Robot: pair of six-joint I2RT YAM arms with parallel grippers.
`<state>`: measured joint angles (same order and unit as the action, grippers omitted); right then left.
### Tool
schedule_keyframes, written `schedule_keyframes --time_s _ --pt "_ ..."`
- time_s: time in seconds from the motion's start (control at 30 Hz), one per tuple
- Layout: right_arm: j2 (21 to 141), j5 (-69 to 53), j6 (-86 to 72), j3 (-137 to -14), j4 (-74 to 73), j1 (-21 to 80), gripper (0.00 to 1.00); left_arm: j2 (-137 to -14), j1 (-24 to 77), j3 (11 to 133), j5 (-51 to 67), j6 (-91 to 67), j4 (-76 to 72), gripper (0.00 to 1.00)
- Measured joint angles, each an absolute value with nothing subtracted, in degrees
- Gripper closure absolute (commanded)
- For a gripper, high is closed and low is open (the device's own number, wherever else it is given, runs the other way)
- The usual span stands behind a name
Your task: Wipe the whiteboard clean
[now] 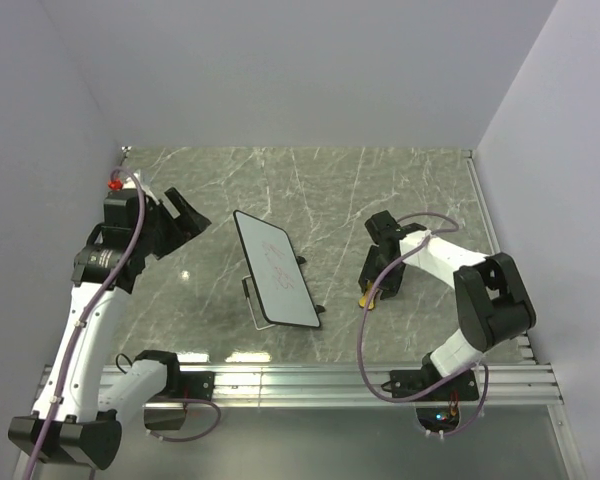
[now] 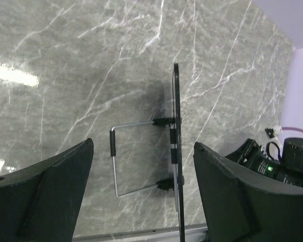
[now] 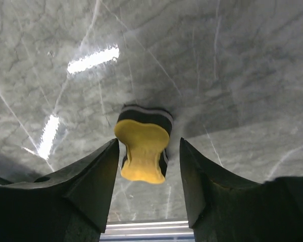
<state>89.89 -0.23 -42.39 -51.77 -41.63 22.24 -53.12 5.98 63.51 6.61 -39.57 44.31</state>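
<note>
We see the right gripper (image 3: 149,142) with its dark fingers (image 3: 86,186) flanking a yellow, bone-shaped eraser (image 3: 141,151) on the grey marble table (image 3: 232,75). One finger is close against it, the other slightly clear.

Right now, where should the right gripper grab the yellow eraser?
Probably at its narrow waist, coming straight down from above. The yellow eraser lies flat on the table, and its pinched middle already sits between the right gripper's open fingers.

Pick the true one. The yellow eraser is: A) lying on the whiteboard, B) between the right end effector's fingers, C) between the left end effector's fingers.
B: in the right wrist view the yellow eraser sits between the fingers of the right end effector, well apart from the whiteboard.
</note>
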Motion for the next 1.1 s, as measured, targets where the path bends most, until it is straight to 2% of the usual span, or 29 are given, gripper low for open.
schedule_keyframes --time_s 0.17,0.2,0.3,0.47,0.6,0.87,0.97,1.0,1.07,1.1 --pt "92.73 -0.08 -42.52 -51.81 -39.88 22.55 0.53 -53.19 6.48 63.51 6.66 -39.57 45.93 0.16" --pt "92.75 -0.01 -42.33 -51.83 -39.75 22.63 0.60 -53.19 6.57 63.51 6.66 -39.57 46.02 0.17" --pt "92.82 0.01 -42.11 -51.75 -39.46 22.74 0.73 -53.19 6.63 63.51 6.70 -39.55 46.44 0.21" --pt "91.15 0.03 -41.78 -50.06 -37.91 22.74 0.94 -54.57 8.47 64.75 6.44 -38.54 48.77 0.16" --pt "89.65 0.01 -40.95 -48.64 -36.86 22.74 1.00 -58.54 14.04 67.44 5.21 -39.66 50.35 0.11" --pt "87.79 0.62 -39.20 -48.31 -38.39 22.74 1.00 -67.44 31.40 66.22 2.07 -49.30 48.71 0.14" --pt "85.36 0.54 -38.98 -48.40 -39.44 22.74 1.00 -70.94 33.01 64.01 1.61 -51.70 47.07 0.20" --pt "84.38 0.54 -38.89 -48.45 -39.83 22.74 1.00 -71.92 33.19 63.07 1.43 -52.21 46.54 0.31" --pt "82.46 0.47 -38.87 -48.49 -40.58 22.74 1.00 -73.63 33.43 61.41 0.71 -53.10 45.84 0.45" --pt "81.45 0.49 -38.87 -48.49 -41.04 22.74 1.00 -74.22 33.47 60.95 0.43 -53.28 45.50 0.58"
